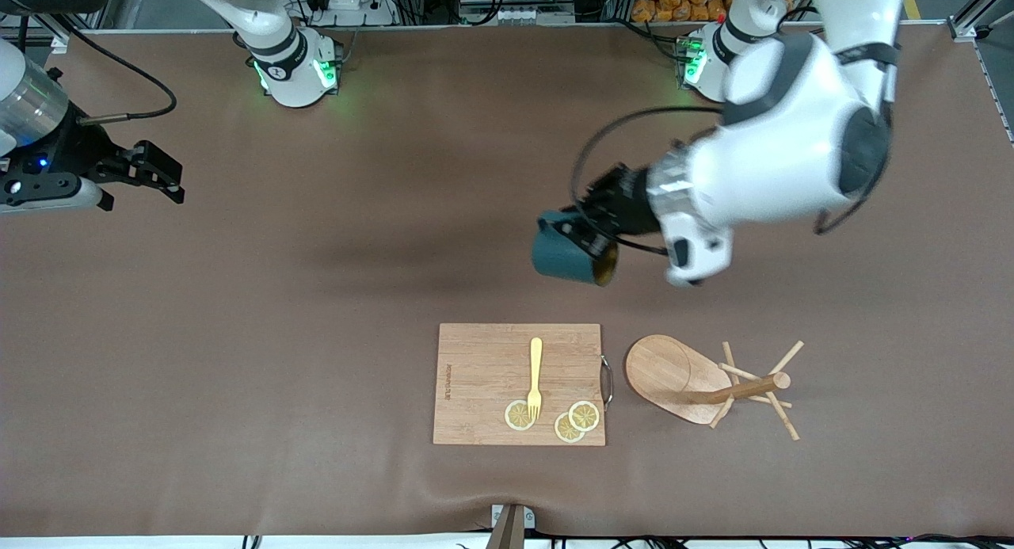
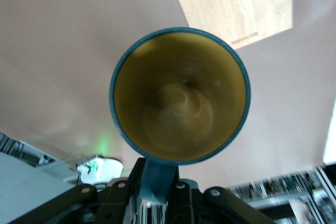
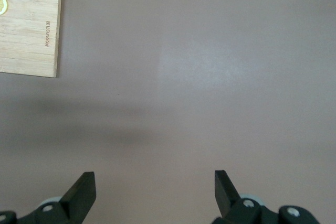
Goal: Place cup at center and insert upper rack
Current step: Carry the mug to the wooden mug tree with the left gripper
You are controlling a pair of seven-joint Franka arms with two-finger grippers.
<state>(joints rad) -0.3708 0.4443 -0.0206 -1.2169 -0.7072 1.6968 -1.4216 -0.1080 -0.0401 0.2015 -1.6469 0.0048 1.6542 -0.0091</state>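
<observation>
My left gripper [image 1: 592, 226] is shut on the loop handle of the dark teal cup [image 1: 564, 254] and holds it tilted on its side in the air over bare table. In the left wrist view the cup [image 2: 178, 95] shows its yellowish-tan inside, with its handle [image 2: 158, 178] clamped in my left gripper [image 2: 157, 184]. The wooden upper rack [image 1: 697, 383] stands upright on the table, beside the cutting board toward the left arm's end, with its pegs splayed. My right gripper [image 1: 154, 177] is open and empty, and waits at the right arm's end; it also shows in the right wrist view [image 3: 155, 184].
A rectangular wooden cutting board [image 1: 483, 359] lies near the front camera, with a yellow fork [image 1: 535, 375] and three lemon slices [image 1: 584, 415] on it. Its corner shows in the right wrist view [image 3: 29, 32]. The table is covered by a brown mat [image 1: 277, 295].
</observation>
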